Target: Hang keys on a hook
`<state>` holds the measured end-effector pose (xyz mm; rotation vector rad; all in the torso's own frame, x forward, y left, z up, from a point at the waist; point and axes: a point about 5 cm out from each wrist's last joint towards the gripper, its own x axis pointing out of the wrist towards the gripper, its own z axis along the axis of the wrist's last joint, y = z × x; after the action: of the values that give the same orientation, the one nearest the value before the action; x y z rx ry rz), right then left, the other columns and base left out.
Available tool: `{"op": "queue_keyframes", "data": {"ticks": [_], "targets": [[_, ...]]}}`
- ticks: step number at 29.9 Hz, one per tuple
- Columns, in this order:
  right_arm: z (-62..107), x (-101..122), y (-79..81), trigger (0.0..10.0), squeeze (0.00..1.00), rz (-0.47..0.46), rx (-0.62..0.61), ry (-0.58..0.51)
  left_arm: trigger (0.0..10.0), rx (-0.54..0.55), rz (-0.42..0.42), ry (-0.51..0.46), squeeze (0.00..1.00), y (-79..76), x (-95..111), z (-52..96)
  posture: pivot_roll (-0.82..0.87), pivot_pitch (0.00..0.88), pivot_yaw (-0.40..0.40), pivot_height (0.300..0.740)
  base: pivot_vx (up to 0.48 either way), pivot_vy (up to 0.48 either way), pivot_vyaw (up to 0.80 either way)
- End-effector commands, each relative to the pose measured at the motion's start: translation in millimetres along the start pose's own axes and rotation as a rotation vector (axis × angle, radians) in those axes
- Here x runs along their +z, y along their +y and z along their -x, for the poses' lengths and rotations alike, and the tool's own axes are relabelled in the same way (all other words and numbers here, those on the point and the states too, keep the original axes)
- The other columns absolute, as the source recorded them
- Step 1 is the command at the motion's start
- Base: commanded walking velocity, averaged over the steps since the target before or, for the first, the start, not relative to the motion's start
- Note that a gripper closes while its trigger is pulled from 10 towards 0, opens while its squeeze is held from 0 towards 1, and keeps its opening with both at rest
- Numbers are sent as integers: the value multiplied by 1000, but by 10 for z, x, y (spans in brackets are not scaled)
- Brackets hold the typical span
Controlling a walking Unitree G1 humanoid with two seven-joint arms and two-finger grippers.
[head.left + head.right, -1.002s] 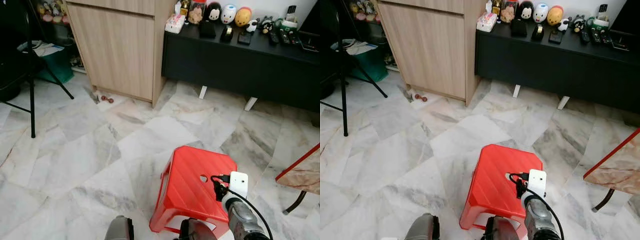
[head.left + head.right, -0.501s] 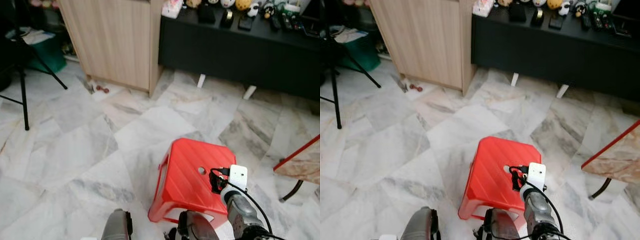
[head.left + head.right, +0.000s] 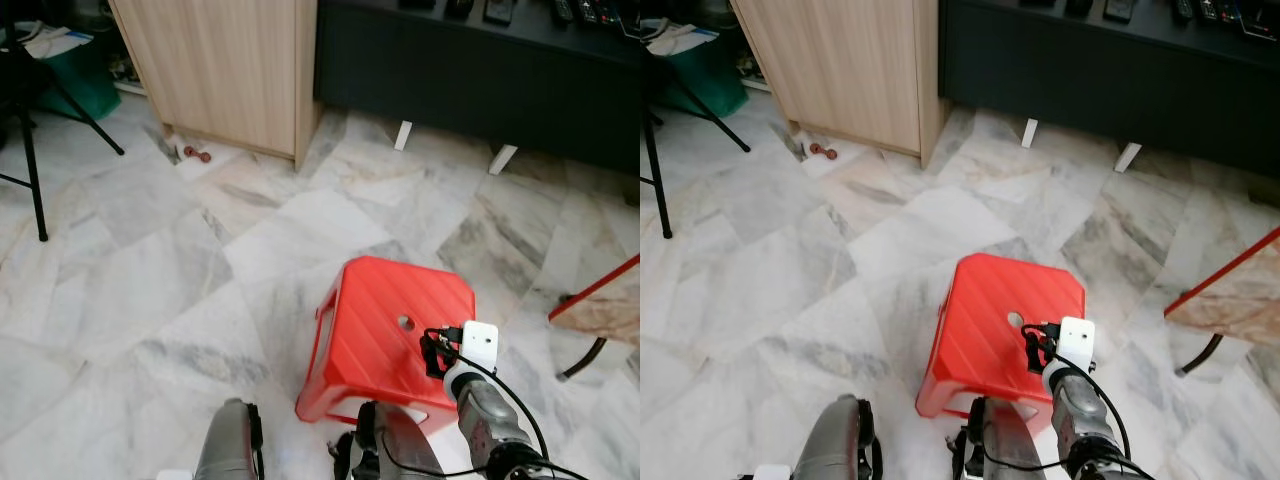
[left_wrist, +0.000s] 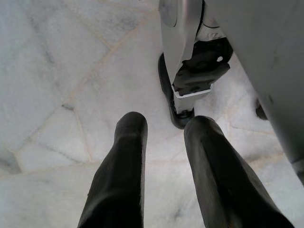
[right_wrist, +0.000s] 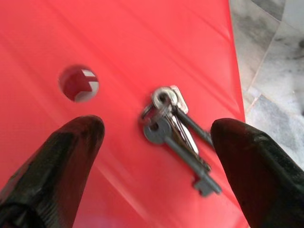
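A bunch of metal keys [image 5: 173, 121] on a ring lies flat on the top of a red plastic stool [image 3: 385, 320], close to its round hole [image 5: 78, 83]. My right gripper [image 5: 156, 128] hangs just above the stool, open, with one black finger on each side of the keys and not touching them. In the left eye view my right wrist [image 3: 478, 348], with its white camera block, is over the stool's near right part. My left gripper [image 4: 166, 126] hangs idle, pointing at the marble floor, its fingers a little apart.
A wooden cabinet [image 3: 230, 70] and a low black sideboard [image 3: 480, 90] stand at the far side. A black folding chair's leg [image 3: 30, 150] is at the left. A red-edged marble tabletop [image 3: 600, 300] juts in from the right. My own foot [image 4: 190, 90] is beside the left gripper.
The head camera has moved forward and tilted down, so the cabinet and sideboard tops slid out of view. My right wrist stays over the stool's right side.
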<state>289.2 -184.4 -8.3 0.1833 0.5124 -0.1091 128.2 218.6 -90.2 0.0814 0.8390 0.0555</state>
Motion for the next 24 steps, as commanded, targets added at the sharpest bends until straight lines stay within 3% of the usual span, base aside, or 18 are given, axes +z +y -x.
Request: {"op": "queue_keyframes", "data": {"ticks": [1, 10, 19, 24], "targets": [[4, -5, -30, 10000, 0, -8, -11, 5, 10000, -60, -9, 12, 0, -182, -62, 16, 24, 324, -146, 614, 0, 0, 0], [-50, 153, 41, 10000, 0, -16, 5, -28, 10000, -46, -13, -13, 0, -177, -53, 27, 27, 340, -145, 614, 0, 0, 0], [-97, 339, -21, 10000, 0, 70, -22, -35, 10000, -47, -17, -20, 0, -179, -101, 65, 26, 359, -145, 614, 0, 0, 0], [-102, 399, -159, 10000, 0, 193, -54, 2, 10000, -47, -19, -22, 0, -188, -151, 102, 24, 380, -147, 614, 0, 0, 0]]}}
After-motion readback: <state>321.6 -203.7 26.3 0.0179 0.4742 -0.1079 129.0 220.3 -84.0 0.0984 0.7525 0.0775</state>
